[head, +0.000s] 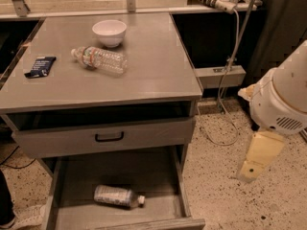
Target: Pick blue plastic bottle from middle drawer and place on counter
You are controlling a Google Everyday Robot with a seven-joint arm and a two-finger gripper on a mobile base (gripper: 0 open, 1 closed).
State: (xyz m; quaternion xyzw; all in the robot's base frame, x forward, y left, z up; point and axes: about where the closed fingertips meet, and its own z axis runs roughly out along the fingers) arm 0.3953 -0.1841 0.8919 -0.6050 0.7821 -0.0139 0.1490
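Observation:
The blue plastic bottle (pixel 116 196) lies on its side on the floor of the open middle drawer (pixel 160 176), white cap pointing right. The counter (pixel 148 71) is the grey cabinet top above it. My arm's white housing and cream end piece hang at the right of the view over the floor. The gripper (pixel 248 170) is at the low tip of that piece, well right of the drawer and far from the bottle, with nothing seen in it.
On the counter lie a clear water bottle (pixel 100 60), a white bowl (pixel 109 32) and a dark blue packet (pixel 40 66). A shut drawer front with a black handle (pixel 109 137) sits above the open drawer. A cable (pixel 224 128) trails over the speckled floor.

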